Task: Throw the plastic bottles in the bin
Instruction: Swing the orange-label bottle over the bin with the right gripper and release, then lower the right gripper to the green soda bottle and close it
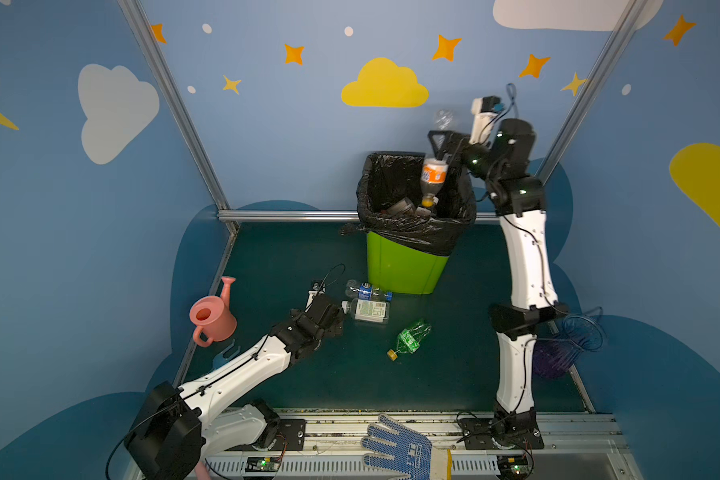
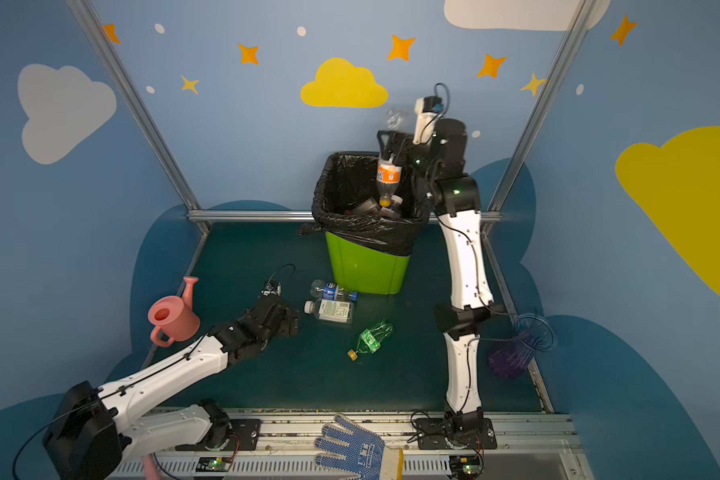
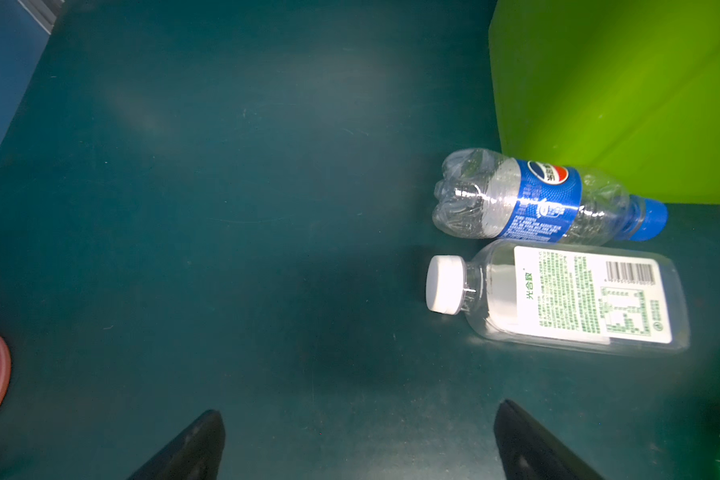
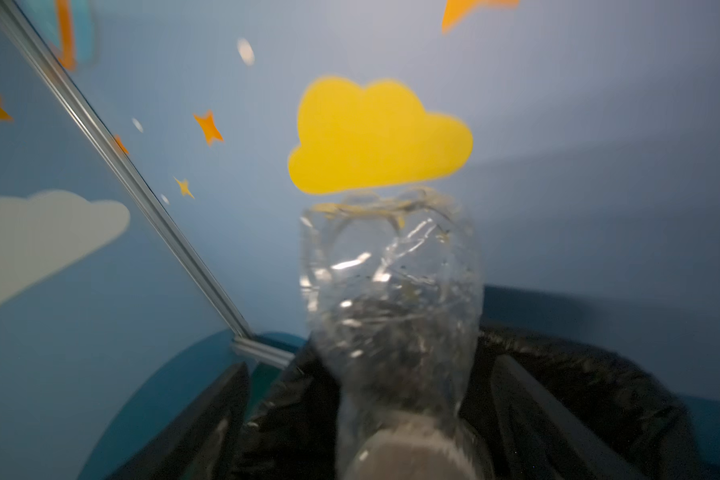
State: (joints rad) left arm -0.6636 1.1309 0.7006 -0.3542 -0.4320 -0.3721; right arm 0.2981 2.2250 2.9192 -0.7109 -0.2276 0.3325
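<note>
1. Right wrist view: the right gripper [image 4: 371, 363] stands open, jaws clear of the orange bottle [image 4: 391, 299] on both sides. I judge it let go, not gripped.
2. In both top views that bottle is upright, cap down, with the cap inside the mouth of the bin [image 1: 404, 266] and the gripper above the bin.
3. My left gripper [image 3: 358, 409] is spread wide and empty, low over the mat [image 3: 225, 208].
4. The white bottle [image 1: 368, 311] lies on its side just right of it in a top view, cap toward the gripper, long axis running left to right. The blue bottle [image 1: 368, 291] lies alongside, cap by the bin's foot.
5. The green bottle [image 1: 410, 338] lies farther off, between the arms.
6. The left arm is nearer. Its jaws open along the white bottle's length, so I expect a wrist turn first.
</note>
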